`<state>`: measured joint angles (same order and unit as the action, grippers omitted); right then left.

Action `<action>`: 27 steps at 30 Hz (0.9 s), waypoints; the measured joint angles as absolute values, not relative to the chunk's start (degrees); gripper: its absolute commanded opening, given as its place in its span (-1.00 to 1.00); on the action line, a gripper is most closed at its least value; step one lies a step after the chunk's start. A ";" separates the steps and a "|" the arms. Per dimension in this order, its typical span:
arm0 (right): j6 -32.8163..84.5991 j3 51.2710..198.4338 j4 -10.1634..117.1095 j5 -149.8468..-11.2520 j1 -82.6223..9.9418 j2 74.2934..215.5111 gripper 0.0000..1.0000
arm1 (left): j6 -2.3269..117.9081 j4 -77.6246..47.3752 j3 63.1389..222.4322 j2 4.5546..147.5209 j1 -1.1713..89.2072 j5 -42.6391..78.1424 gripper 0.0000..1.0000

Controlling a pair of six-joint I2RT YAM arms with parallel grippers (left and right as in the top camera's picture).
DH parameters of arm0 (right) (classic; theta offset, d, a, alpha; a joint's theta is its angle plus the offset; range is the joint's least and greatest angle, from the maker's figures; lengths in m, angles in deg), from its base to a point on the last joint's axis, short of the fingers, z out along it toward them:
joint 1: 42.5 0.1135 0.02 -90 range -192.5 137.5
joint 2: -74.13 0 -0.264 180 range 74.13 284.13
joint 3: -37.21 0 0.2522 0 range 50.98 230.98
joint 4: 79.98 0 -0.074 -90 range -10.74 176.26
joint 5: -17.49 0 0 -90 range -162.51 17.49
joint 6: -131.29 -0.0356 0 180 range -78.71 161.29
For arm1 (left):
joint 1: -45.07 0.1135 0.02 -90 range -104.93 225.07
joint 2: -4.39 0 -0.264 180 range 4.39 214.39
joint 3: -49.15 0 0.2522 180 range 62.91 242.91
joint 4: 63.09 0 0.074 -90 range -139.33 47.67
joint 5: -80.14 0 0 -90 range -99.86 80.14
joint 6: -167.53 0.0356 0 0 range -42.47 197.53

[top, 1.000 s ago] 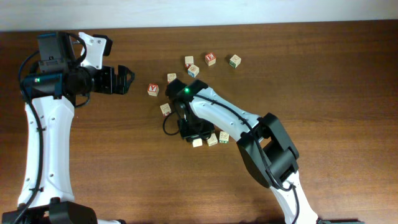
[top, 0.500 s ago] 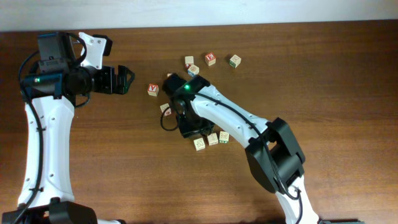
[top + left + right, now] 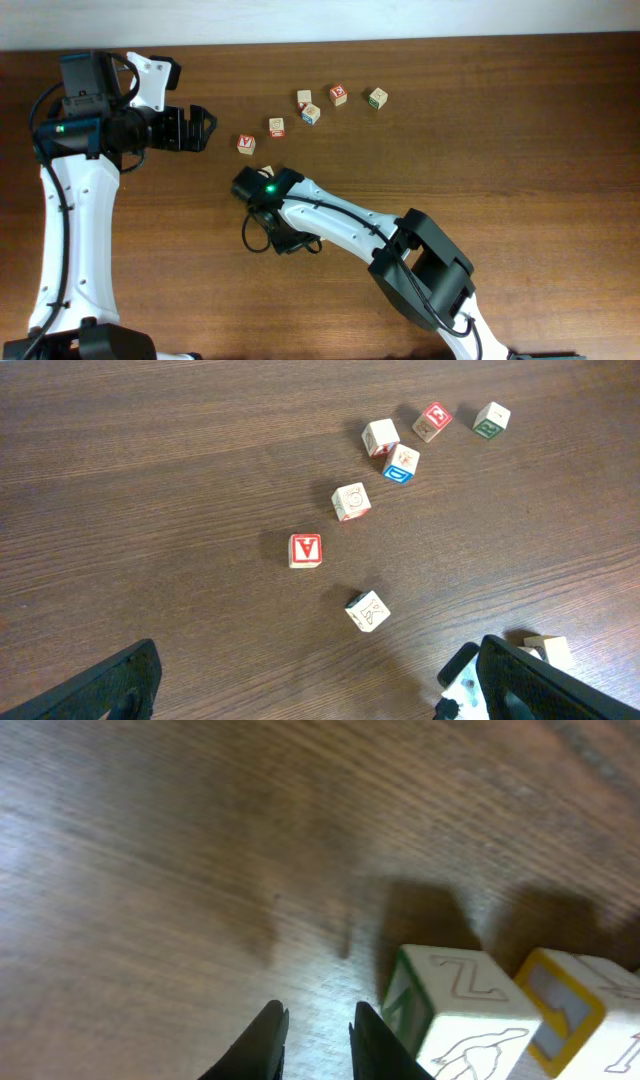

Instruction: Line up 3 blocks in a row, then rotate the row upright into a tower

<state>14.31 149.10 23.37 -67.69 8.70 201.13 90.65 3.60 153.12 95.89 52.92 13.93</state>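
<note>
In the right wrist view a pale block (image 3: 455,1012) with a green edge, a Z on top and a figure outline on its front stands just right of my right gripper (image 3: 318,1038). The jaws are a narrow gap apart with nothing between them, low over the table. A yellow-edged block (image 3: 570,1005) touches the green one's right side. In the overhead view the right gripper (image 3: 289,242) is at mid-table and its arm hides those blocks. My left gripper (image 3: 197,128) hangs wide open and empty at the upper left, and its view shows a dark-edged block (image 3: 367,610).
Loose cubes lie at the back: a red A cube (image 3: 246,144), a pale cube (image 3: 277,126), a blue-and-red cube (image 3: 311,113), a red-faced cube (image 3: 338,94) and a green-faced cube (image 3: 377,97). The right arm (image 3: 350,220) stretches diagonally across the table's middle.
The right arm has swung left and toward the front, now covering the three cubes it had been beside. Its jaws narrowed. The left arm has not moved.
</note>
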 measured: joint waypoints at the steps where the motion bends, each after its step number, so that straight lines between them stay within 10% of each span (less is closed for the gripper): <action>1: 13.56 149.08 23.52 -66.83 8.61 201.13 -0.60 | 90.65 3.60 153.12 95.89 52.92 13.93 0.98; 18: 7.31 148.93 21.68 -66.35 -2.52 200.50 -0.67 | 90.65 3.60 153.12 95.89 52.92 13.93 0.98; 27: 14.00 150.35 10.40 -69.74 -16.11 171.97 -0.55 | 90.65 3.60 153.12 95.89 52.92 13.93 0.98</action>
<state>14.00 150.35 10.40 -69.74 -16.11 171.97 90.65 3.60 153.12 95.89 52.92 13.93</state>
